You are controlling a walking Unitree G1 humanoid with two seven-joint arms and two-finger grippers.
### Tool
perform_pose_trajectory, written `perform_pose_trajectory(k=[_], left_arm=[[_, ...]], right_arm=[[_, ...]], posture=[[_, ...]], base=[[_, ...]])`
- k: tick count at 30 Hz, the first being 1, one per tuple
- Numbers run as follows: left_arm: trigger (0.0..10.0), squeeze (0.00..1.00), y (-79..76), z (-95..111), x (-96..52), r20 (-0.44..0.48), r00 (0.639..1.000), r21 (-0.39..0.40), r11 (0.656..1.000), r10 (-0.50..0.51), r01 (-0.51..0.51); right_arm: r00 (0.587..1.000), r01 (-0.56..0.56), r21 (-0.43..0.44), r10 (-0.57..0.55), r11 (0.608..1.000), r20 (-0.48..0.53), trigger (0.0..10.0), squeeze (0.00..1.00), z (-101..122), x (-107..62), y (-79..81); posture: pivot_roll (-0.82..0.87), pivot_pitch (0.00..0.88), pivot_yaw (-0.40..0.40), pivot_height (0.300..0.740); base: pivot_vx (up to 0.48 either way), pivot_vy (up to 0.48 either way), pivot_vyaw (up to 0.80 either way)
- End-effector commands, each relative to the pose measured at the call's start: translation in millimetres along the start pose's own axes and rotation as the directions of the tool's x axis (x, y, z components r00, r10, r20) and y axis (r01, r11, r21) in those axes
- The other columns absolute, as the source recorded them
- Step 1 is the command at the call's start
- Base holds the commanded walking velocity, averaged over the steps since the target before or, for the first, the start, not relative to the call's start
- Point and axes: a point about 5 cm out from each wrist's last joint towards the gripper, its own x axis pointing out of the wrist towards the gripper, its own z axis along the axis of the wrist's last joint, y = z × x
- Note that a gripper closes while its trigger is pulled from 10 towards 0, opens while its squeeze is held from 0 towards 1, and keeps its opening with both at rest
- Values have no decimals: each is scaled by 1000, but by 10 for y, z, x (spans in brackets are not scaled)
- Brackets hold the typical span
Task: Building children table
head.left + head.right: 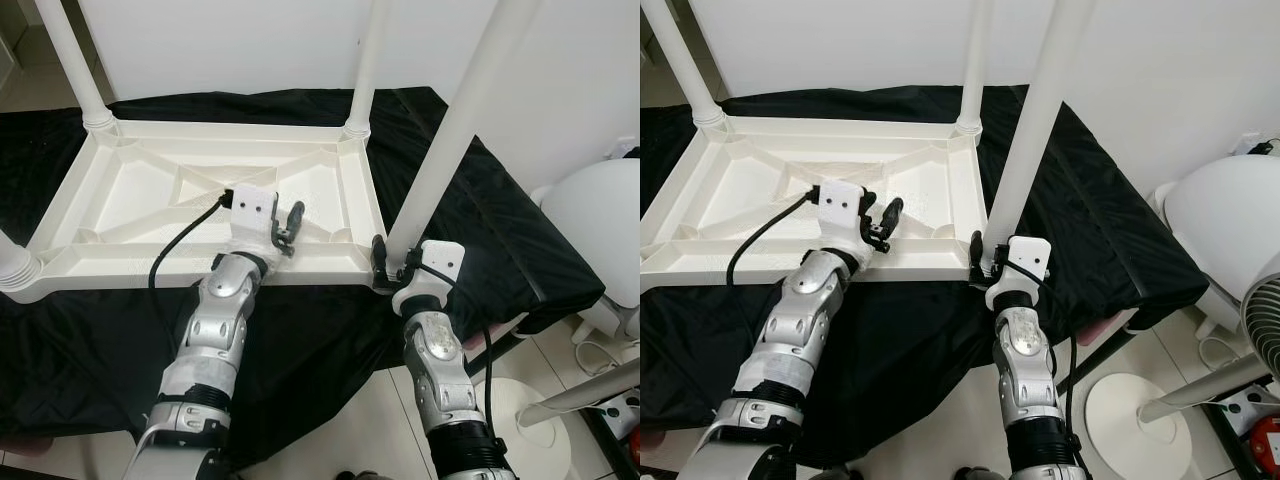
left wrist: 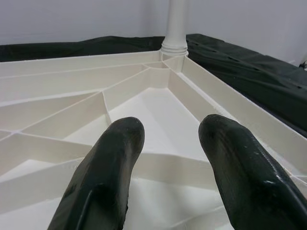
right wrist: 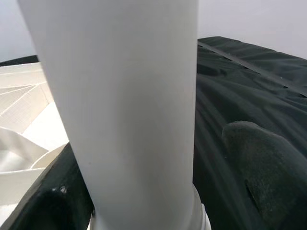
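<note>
Upturned white children's table [image 1: 330, 205] lying underside up on a black cloth [image 1: 300, 340] over a low surface, ribbed frame facing the head camera. Three legs already standing in corner sockets: far-left leg [image 1: 72, 60], far-right leg [image 1: 366, 65], and a near-left leg [image 1: 12, 262] at the picture's edge. Fourth leg [image 1: 455, 125], near-right corner, tilted away from the frame as it rises, foot at the corner socket [image 1: 388, 272]. Step in hand, judged: seating this last leg. Right gripper [image 1: 392, 262] at the base of that leg, jaws to either side of the white tube; in the right wrist view the leg [image 3: 129, 110] running between the two fingers [image 3: 261, 167], collar just visible below, jaws open around the leg, a gap between it and the right finger. Whether collar fully home: cannot tell. Left gripper [image 1: 287, 225] over the inside of the frame near the front rail, jaws parted and holding nothing; in the left wrist view both fingers [image 2: 108, 167] spread above the ribs, far-right leg [image 2: 175, 24] beyond. Off to the right on the floor, a white round fan base [image 1: 520, 410]. Next move, judged: bring the leg upright over the socket, then press or twist down until the collar seats; left gripper free to brace the front rail against sliding on the cloth.
</note>
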Motion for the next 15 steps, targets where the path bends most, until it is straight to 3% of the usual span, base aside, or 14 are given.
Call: perform_pose_trajectory(k=[1, 6, 15], left_arm=[[10000, 0, 35, -59, -15, -19, 986, -14, 986, 169, -169], [10000, 0, -35, -145, -55, -37, 988, -22, 988, 152, -153], [10000, 0, -79, -187, -59, -41, 987, -29, 987, 157, -158]], right_arm=[[1000, 8, 4, -8, 1000, -3, 10000, 0, -27, -9, 6], [1000, -4, -10, 4, 1000, -6, 10000, 0, -62, -20, 38], [1000, 2, -58, -2, 998, 10, 10000, 0, -61, -20, 18]], posture=[[7, 56, 8, 740], [9, 8, 8, 740], [0, 0, 11, 740]], base=[[0, 0, 0], [0, 0, 0], [0, 0, 0]])
